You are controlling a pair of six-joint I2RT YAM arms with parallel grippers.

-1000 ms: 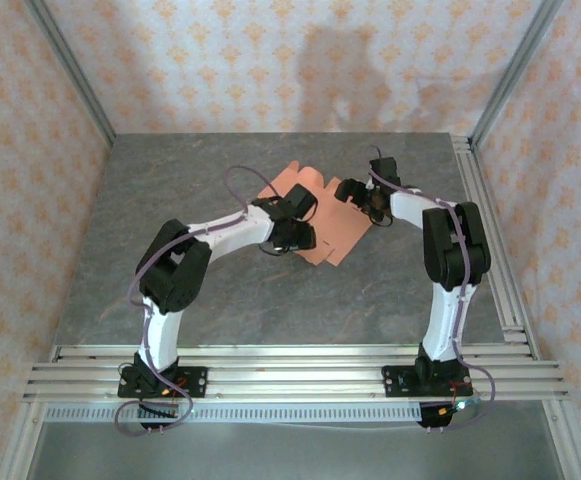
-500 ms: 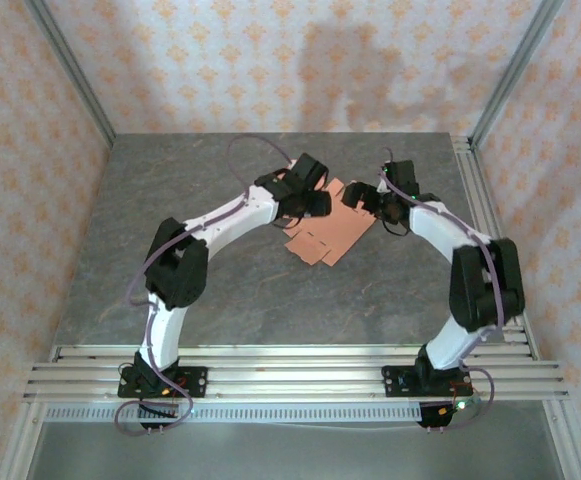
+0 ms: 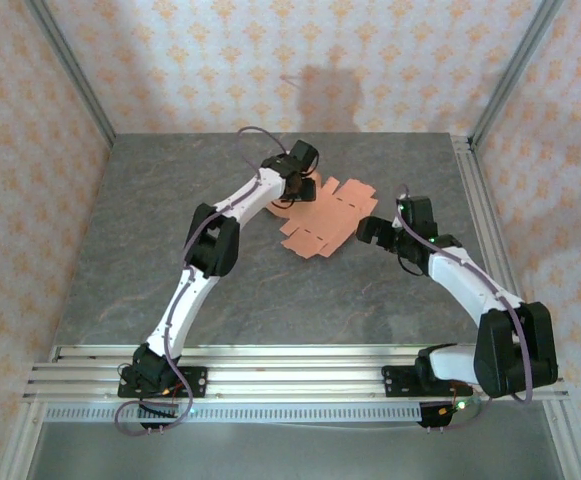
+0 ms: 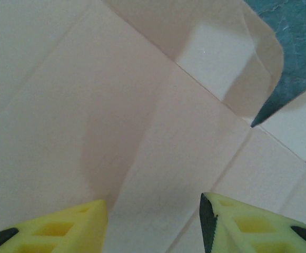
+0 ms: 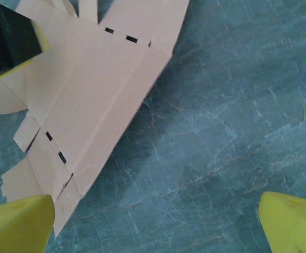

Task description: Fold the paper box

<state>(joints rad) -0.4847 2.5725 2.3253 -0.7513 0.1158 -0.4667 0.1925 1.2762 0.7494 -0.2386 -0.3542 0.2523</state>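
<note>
One paper box (image 3: 325,218) is on the table (image 3: 170,260). It is an unfolded, salmon-orange card cutout with notched flaps, lying flat just beyond the middle of the grey stone-patterned surface. No panel stands upright.

1. Left arm. The arm reaches far across the table. The left gripper (image 3: 302,185) is positioned over the far-left edge of the cutout.
   - In the left wrist view, the two yellow fingertips (image 4: 63,226) stand apart with a clear gap between them.
   - Pale card with visible crease lines lies directly beyond the fingertips.
   - One rounded flap is raised slightly at the upper right of that view, and a corner of the table shows past it.
   - No card sits between the fingers. Contact between the fingertips and the card cannot be confirmed.

2. Right arm. The right gripper (image 3: 382,240) is located just beside the right edge of the cutout, above bare table.
   - In the right wrist view, the yellow fingers (image 5: 16,224) sit at the two lower corners, spread wide.
   - Nothing is held between them.
   - The cutout lies in the upper left of that view, clear of both fingers. Short dark slots mark its fold lines, and narrow flaps project along its left side.

3. Both arm bases are mounted on aluminium rails (image 3: 290,365) at the near edge.
</note>
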